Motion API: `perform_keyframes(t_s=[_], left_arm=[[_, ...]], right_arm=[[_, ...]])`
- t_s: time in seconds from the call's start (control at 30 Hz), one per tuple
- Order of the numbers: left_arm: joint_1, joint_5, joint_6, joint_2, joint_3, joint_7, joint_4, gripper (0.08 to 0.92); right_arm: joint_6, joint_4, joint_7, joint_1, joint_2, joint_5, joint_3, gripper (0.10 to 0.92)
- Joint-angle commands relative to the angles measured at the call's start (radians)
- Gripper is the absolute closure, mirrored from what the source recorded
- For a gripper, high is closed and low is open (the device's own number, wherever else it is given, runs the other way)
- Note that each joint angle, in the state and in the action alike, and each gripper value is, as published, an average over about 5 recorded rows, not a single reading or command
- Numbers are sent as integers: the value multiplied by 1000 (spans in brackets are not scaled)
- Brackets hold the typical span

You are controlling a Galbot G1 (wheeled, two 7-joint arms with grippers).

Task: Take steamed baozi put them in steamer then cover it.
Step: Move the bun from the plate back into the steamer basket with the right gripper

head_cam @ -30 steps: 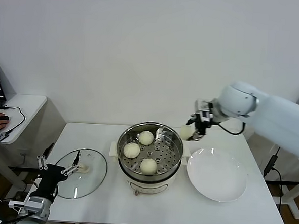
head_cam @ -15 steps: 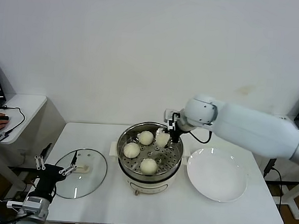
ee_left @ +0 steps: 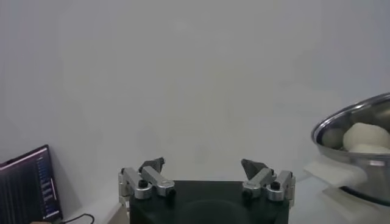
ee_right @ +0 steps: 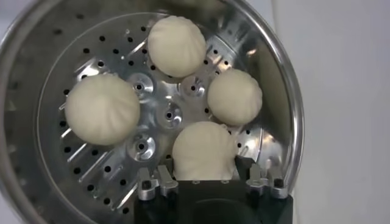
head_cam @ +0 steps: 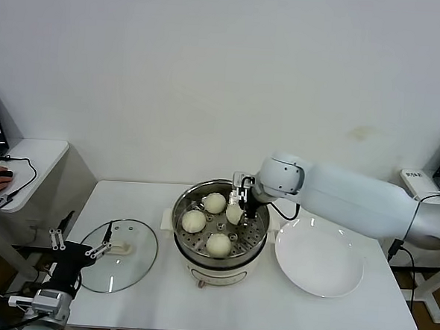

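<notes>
Right gripper (head_cam: 237, 208) jaws hold baozi (ee_right: 203, 151) inside steamer (head_cam: 254, 240).

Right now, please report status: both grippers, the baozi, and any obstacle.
Right gripper shut on fourth baozi, low inside steamer. Three baozi already on the tray. Left gripper open, parked beside cover. Nothing blocking.

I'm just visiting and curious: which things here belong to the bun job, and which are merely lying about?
Part of the job:
- steamed baozi, the fourth in the right gripper
- steamer
- cover on the table

Lying about:
- white plate
- left gripper, waiting
</notes>
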Motion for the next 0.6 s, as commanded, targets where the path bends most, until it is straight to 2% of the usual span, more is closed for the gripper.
perform_keyframes(t_s=[0.03,0.37,0.6], left_arm=[[0,1,0,-1,1,0,3,177],[1,2,-1,-2,2,0,6,177],[2,1,0,3,0,1,2,177]], right_arm=[[-12,-12,8,-26,16,-9,-1,389],[-11,8,-10,-19,-4,-20,15,381],[-11,92,-19,6,-70,-16,58,232]])
